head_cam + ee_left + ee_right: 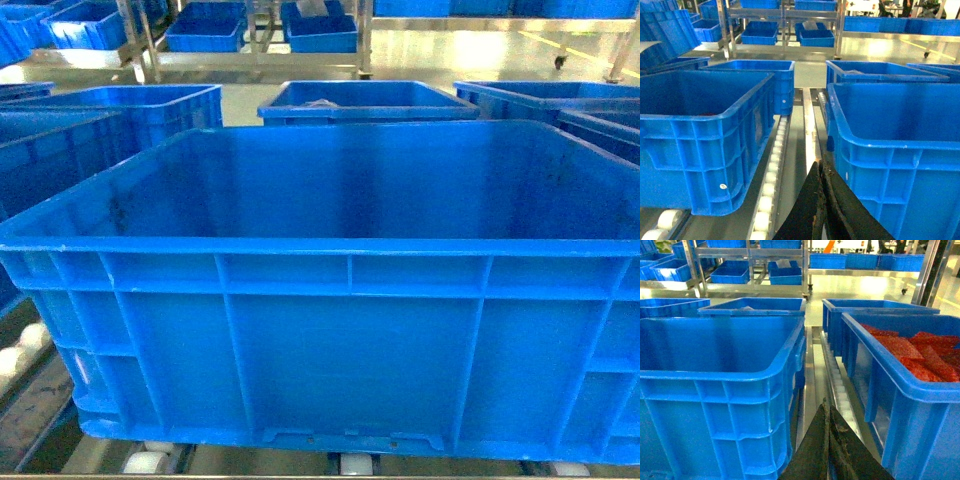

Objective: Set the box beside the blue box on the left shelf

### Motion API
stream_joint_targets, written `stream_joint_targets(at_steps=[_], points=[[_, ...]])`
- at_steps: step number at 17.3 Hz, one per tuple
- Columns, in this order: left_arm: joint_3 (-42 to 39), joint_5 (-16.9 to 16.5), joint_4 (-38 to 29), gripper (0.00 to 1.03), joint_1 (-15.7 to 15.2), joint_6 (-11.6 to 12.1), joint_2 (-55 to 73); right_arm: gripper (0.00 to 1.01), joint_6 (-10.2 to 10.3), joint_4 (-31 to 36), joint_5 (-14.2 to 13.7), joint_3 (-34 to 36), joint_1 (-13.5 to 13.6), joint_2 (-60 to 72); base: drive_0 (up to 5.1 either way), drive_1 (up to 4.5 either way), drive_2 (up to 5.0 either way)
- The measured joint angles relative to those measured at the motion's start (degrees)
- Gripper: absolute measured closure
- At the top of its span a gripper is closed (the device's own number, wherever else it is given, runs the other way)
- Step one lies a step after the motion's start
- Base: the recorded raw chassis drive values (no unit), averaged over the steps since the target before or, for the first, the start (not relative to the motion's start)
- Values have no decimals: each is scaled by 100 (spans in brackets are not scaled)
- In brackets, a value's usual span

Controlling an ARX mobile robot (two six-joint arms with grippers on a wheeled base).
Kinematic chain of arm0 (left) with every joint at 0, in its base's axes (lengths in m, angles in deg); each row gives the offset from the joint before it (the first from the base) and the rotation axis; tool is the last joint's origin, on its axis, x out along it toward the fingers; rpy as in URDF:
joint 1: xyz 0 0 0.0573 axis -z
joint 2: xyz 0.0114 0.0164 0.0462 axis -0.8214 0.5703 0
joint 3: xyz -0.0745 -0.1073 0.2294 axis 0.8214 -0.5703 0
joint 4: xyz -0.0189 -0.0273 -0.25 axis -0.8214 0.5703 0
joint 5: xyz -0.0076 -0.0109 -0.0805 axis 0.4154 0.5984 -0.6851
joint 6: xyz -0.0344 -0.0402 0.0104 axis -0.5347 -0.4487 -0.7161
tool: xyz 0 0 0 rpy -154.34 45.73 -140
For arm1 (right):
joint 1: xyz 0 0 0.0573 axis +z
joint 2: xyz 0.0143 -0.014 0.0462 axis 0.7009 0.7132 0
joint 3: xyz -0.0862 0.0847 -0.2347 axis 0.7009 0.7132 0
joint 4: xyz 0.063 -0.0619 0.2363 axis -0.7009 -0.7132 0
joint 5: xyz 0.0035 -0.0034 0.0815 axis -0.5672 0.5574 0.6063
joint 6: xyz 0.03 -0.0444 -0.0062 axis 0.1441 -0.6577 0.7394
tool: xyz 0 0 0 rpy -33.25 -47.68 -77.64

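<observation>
From the head camera you see the box (pixel 340 290) on the shelf's rollers (pixel 355 464), its near wall filling the view. At your left wrist, the left gripper (pixel 821 200) is pinched closed in the lane between the box and its neighbour crate (pixel 700 135). At your right wrist, the right gripper (pixel 829 440) is closed too, between the box and a crate holding red packets (pixel 920 355).

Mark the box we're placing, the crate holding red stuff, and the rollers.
box (pixel 330 330), head view, ribbed front wall.
crate with red contents (pixel 900 395), right wrist view, near rim.
rollers (pixel 771 175), left wrist view, white roller row between the crates.
</observation>
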Motion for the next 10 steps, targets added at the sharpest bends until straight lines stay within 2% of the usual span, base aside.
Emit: stream_joint_targets(at_steps=[2,3,4,8,9,10], points=[[0,2,-11,101,0,0,0,100,0,11,0,0,0,0,0,0,0],[0,0,-11,95,0,-2,0,92,-2,11,0,0,0,0,0,0,0],[0,0,-11,80,0,0,0,79,-2,11,0,0,0,0,0,0,0],[0,0,-11,40,0,0,0,39,-2,11,-2,0,0,0,0,0,0],[0,0,-11,27,0,0,0,24,-2,11,0,0,0,0,0,0,0],[0,0,-11,16,0,0,0,15,-2,11,0,0,0,0,0,0,0]])
